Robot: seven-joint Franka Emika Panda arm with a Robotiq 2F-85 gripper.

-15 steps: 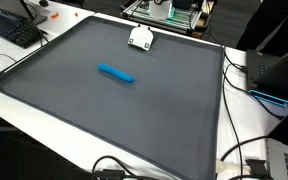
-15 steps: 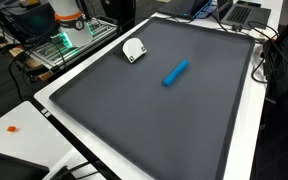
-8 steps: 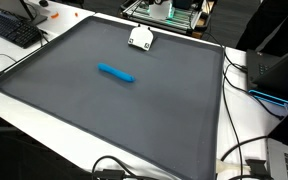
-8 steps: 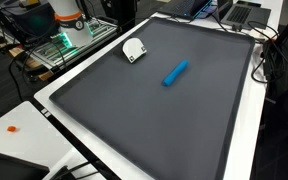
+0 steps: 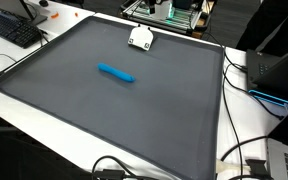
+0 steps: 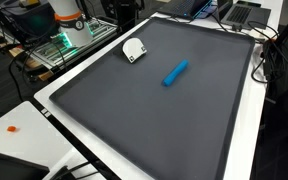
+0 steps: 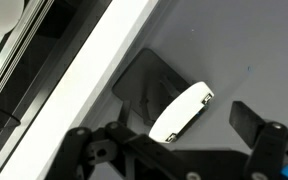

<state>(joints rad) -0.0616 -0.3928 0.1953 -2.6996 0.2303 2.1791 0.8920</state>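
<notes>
A black keyboard [image 5: 14, 28] sits beyond the worktop's [image 5: 154, 120] left far corner in an exterior view. Near the middle of the dark grey surface, somewhat towards the left edge, lies a blue stick [image 5: 116, 73] flat on its side; it shows again in both exterior views [image 6: 175, 73]. Well apart from it, close to the far edge, rests a small white gadget [image 5: 140, 38] with a rounded top [image 6: 133, 49]. Off the right edge, black cables [image 5: 246, 82] trail over the white border.

In the wrist view, the white border of the worktop runs slantwise on the left. The white gadget [image 7: 181, 113] lies just beside it on the grey surface, casting a dark shadow. The tool [image 7: 169, 132] hangs over the gadget with its jaws spread wide and gripping nothing. The gadget appears in the gap between them, and neither finger [image 7: 246, 117] touches it.
</notes>
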